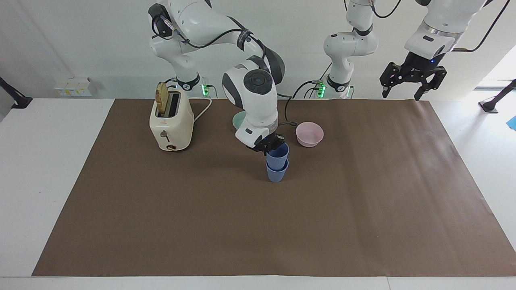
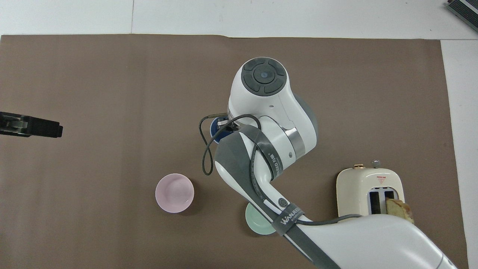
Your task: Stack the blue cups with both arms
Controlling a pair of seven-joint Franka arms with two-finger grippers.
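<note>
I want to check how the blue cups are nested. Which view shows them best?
The facing view: the upper cup sits in the lower cup, with the right hand at its rim. Overhead, the right arm hides nearly everything.

A cream toaster stands on the brown paper mat toward the right arm's end of the table, a slice of toast upright in one of its slots. Beside the toaster, toward the table's middle, sits a mint-green bowl; a pink bowl rests past it, well apart from the toaster. The toaster's white cord trails toward the robots.
</note>
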